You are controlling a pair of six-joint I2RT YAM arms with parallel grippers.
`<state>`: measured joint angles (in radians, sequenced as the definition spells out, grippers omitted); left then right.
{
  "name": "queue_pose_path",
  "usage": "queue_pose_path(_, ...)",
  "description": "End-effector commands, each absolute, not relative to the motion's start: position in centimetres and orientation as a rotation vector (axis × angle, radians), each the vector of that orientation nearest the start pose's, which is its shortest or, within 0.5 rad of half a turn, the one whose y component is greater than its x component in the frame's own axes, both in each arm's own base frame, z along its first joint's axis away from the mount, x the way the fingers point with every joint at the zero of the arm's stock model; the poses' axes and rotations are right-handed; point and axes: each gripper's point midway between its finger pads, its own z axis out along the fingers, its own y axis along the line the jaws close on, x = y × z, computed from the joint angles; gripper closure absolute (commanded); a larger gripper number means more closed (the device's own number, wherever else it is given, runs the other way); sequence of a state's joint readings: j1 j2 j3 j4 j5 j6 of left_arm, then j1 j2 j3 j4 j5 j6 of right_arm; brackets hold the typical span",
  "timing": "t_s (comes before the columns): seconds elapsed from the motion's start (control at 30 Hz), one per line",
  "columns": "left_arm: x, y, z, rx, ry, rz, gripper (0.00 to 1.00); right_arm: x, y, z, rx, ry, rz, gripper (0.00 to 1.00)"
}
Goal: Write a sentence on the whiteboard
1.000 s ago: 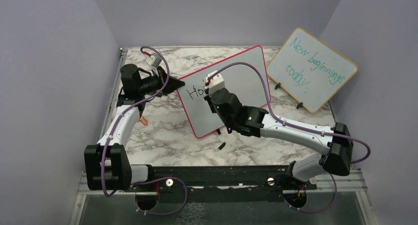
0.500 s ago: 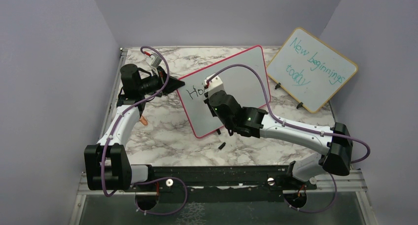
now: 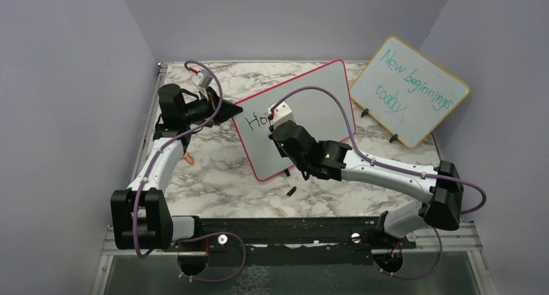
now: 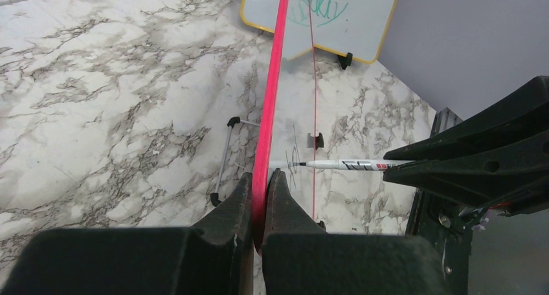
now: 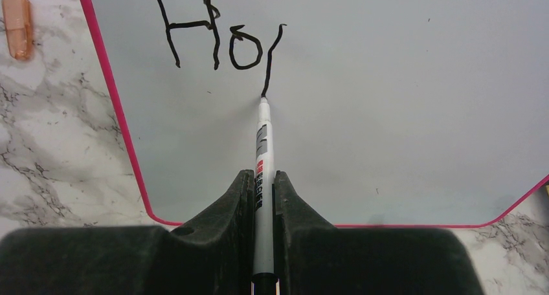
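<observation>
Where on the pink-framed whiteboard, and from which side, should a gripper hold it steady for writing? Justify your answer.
Pinch the whiteboard by its thin left edge frame, coming from the left, one finger on each face. It is a thin panel propped on feet, so only an edge fits narrow jaws, and this leaves the writing face free. The left gripper holds it so.

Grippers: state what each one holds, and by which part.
The left gripper clamps the whiteboard by its pink-red frame edge. The right gripper grips the marker around its barrel, tip touching the board.
</observation>
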<state>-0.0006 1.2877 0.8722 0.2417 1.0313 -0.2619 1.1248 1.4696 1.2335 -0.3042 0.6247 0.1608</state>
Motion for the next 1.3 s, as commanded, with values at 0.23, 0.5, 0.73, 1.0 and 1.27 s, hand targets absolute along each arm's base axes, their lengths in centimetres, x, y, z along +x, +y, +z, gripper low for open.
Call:
queue_pose_path(0.23,33.7,-15.8,21.6,0.595,1.778,-1.030,1.00,26.8,33.0,26.4,-0.535,1.824,0.235,0.99)
queue_pose_path(0.5,33.7,-15.9,21.6,0.595,1.778,-1.031,1.00,27.5,32.7,27.8,-0.484,1.756,0.224,0.99)
queue_pose_path(0.73,33.7,-15.8,21.5,0.595,1.779,-1.030,1.00,28.1,33.2,27.7,-0.474,1.743,0.219,0.99)
queue_pose_path(1.0,33.7,-15.8,21.5,0.594,1.780,-1.030,1.00,28.7,33.6,27.1,-0.481,1.751,0.204,0.99)
queue_pose_path(1.27,33.7,-15.8,21.5,0.595,1.781,-1.030,1.00,29.2,33.3,26.4,-0.475,1.764,0.186,0.99)
